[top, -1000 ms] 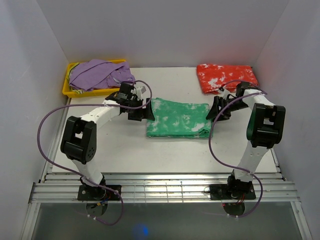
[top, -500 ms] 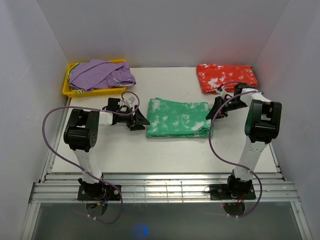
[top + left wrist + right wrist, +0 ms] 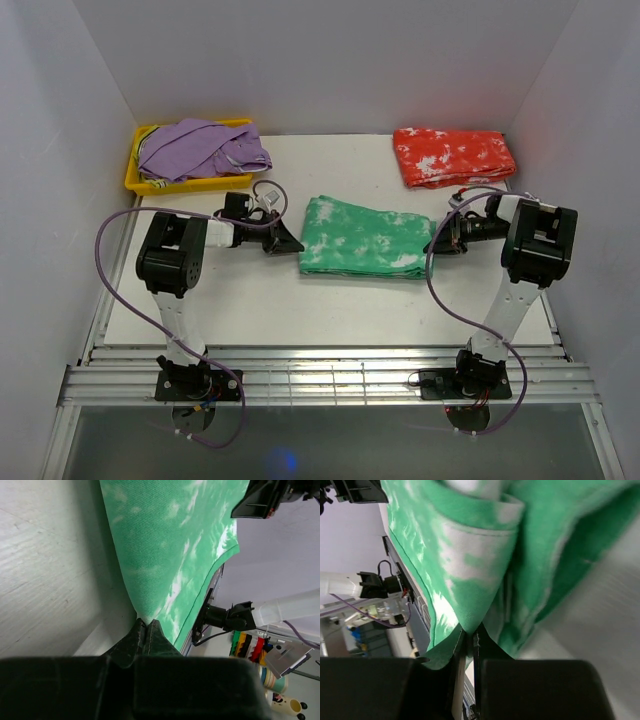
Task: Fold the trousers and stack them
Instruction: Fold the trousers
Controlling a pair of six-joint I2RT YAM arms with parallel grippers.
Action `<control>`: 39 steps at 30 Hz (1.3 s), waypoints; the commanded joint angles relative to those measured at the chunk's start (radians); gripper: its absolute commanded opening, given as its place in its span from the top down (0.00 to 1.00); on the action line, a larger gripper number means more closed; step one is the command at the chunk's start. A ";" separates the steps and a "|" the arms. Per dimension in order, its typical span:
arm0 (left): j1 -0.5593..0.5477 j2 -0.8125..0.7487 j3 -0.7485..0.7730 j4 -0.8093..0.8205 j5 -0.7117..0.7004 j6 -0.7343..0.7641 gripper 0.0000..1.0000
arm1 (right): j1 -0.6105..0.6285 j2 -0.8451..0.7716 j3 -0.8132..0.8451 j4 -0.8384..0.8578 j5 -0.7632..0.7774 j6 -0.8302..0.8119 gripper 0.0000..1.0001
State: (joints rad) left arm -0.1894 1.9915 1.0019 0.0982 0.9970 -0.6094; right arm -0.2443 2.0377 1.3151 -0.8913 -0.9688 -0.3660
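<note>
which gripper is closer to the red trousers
Right. The right gripper sits just in front of the red trousers; the left gripper is across the green trousers, at their left edge.

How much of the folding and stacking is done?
Done: the red-orange tie-dye cloth trousers lie folded at the back right. In hand: the green tie-dye cloth trousers, folded, are pinched at opposite ends by the left end effector and right end effector. To do: stacking; the two pairs lie apart.

Bright, even overhead light, soft shadows; right-wrist close-up of green trousers (image 3: 470, 555) blurred
</note>
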 commanded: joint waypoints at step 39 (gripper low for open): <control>-0.070 0.366 0.414 0.385 -0.037 -0.296 0.24 | 0.163 0.220 0.197 0.333 -0.088 0.087 0.15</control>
State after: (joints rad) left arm -0.2604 2.3466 1.4223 0.4126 1.0412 -0.8295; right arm -0.0731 2.2082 1.5051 -0.7406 -1.1622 -0.3004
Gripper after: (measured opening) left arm 0.756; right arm 0.847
